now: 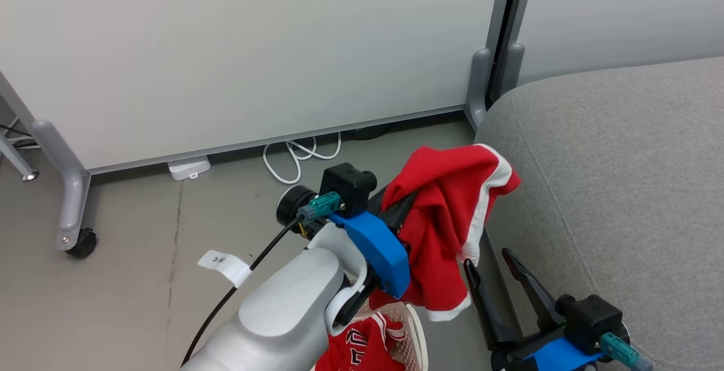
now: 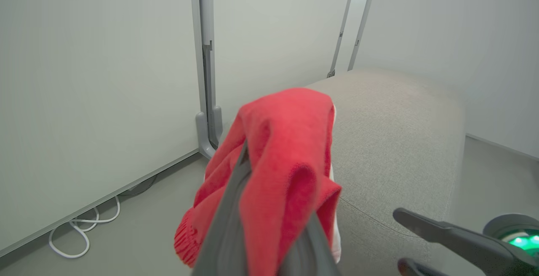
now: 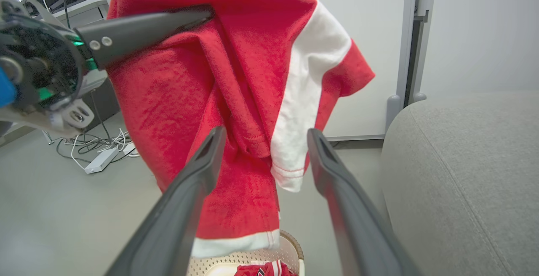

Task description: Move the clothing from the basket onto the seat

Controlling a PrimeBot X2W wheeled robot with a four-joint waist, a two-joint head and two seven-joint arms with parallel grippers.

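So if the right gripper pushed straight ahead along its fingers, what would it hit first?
Probably the red garment hanging from the shut left gripper. It hangs directly ahead of the open right gripper, with the wall panel behind. How far ahead is hard to judge.

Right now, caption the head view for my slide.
Left gripper holds a thin red white-trimmed garment beside the light grey fabric couch; right gripper open.

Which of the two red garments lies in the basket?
The lettered garment lies in the cream basket. The other garment, red with white trim, hangs in the air, clamped in the left pincer.
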